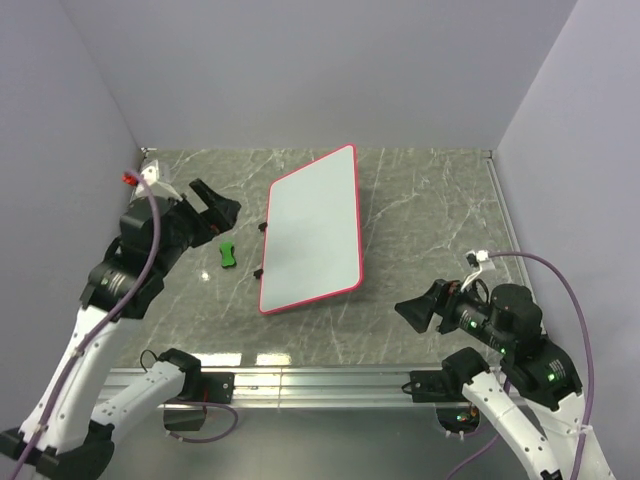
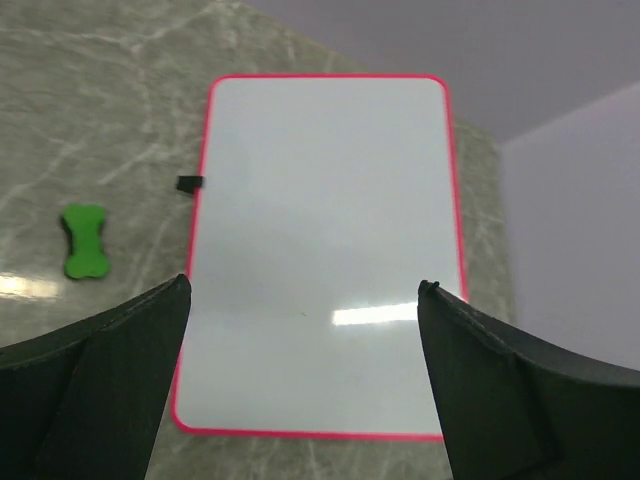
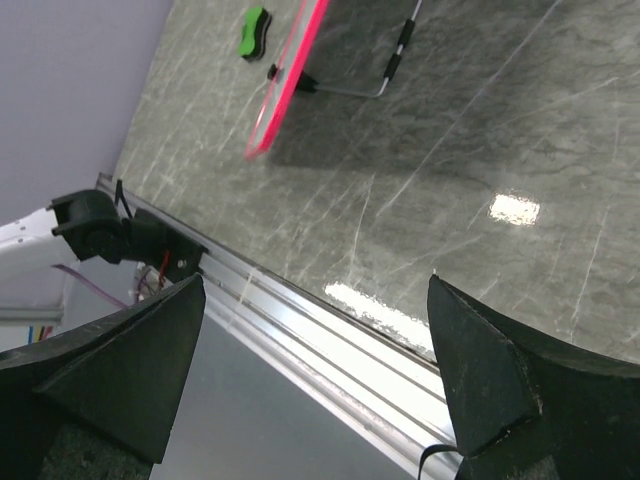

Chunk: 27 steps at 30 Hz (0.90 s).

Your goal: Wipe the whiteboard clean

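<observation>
The whiteboard, white with a pink-red rim, lies slightly raised at the table's middle. Its face looks blank in the left wrist view, apart from a tiny speck. The right wrist view shows only its rim, edge-on. A small green eraser lies on the table left of the board, apart from it. It also shows in both wrist views. My left gripper is open and empty above the eraser, facing the board. My right gripper is open and empty near the front right.
A black clip sits on the board's left edge. A wire stand props the board from beneath. An aluminium rail runs along the table's near edge. Lilac walls close the back and both sides.
</observation>
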Each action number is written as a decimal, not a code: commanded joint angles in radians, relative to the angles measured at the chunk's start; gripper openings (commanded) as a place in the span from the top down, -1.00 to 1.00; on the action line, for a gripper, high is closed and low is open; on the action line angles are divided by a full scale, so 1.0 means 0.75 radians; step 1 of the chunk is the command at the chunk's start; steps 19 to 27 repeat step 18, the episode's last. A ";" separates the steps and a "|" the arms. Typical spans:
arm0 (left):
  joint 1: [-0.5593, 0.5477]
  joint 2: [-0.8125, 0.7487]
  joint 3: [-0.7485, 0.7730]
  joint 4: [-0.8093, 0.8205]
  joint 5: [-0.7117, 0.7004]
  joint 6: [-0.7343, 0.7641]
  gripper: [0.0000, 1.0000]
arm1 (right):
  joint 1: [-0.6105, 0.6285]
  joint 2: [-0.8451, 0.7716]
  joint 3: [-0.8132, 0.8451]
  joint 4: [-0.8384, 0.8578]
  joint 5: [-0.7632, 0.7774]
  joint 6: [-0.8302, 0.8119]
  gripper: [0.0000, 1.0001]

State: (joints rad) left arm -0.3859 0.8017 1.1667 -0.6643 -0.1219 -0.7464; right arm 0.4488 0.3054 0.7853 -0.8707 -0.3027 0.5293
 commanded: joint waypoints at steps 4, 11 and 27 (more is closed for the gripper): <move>-0.001 0.119 -0.027 0.086 -0.232 0.187 -0.99 | -0.003 -0.074 -0.059 0.013 0.117 0.092 -0.94; 0.001 0.181 -0.022 0.102 -0.318 0.296 -0.99 | -0.003 -0.078 -0.133 0.060 0.223 0.264 -0.92; 0.001 0.305 0.042 0.033 -0.516 0.292 -1.00 | -0.003 0.108 -0.104 0.216 0.248 0.294 -0.97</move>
